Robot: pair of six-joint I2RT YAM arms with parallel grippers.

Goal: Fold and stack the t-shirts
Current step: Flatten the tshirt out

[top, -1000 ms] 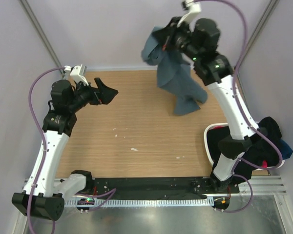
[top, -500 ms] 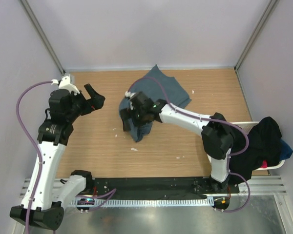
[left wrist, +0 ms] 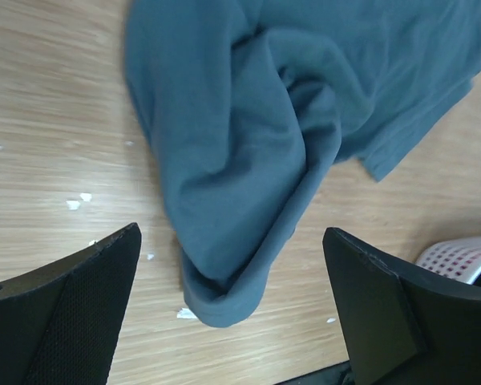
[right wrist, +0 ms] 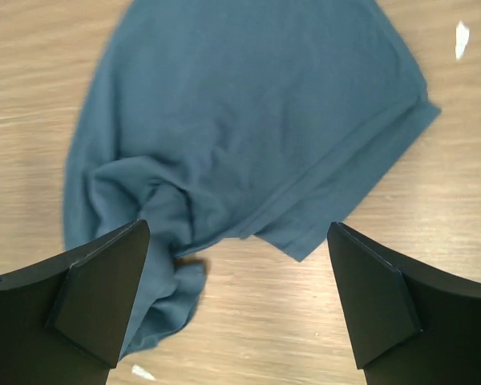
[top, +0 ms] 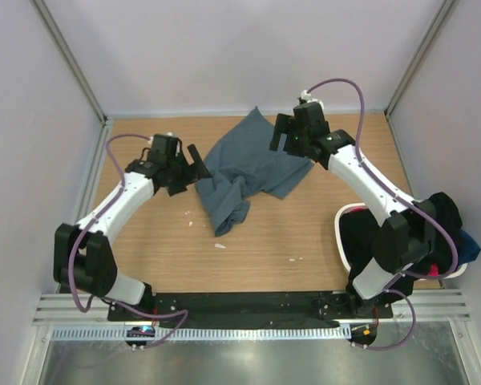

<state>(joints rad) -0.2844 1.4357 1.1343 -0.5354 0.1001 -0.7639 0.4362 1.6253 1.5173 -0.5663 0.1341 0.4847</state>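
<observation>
Plainly, the left end effector (top: 197,170) stands spread wide with nothing pinched between its fingers. It sits at the 9 o'clock edge of the blue-grey t-shirt (top: 244,168), and its wrist view looks down on the bunched, rolled part of the cloth. No fingertip touches the fabric. The right end effector (top: 279,138) is likewise spread and empty. It is at about 1 o'clock of the same shirt, above its flatter part, where a hem runs slantwise.

The shirt lies crumpled on the wooden tabletop (top: 264,233), in the 12 o'clock half. One corner points toward the far wall, and a twisted fold trails toward 7 o'clock. A few white flecks (top: 220,245) are scattered on the wood near that fold.

At 4 o'clock of the tabletop, beside the right arm's lower links, stands the white laundry basket (top: 339,220). It is heaped with other t-shirts (top: 433,233), mostly black, with a bit of blue and red showing at the right rim.
</observation>
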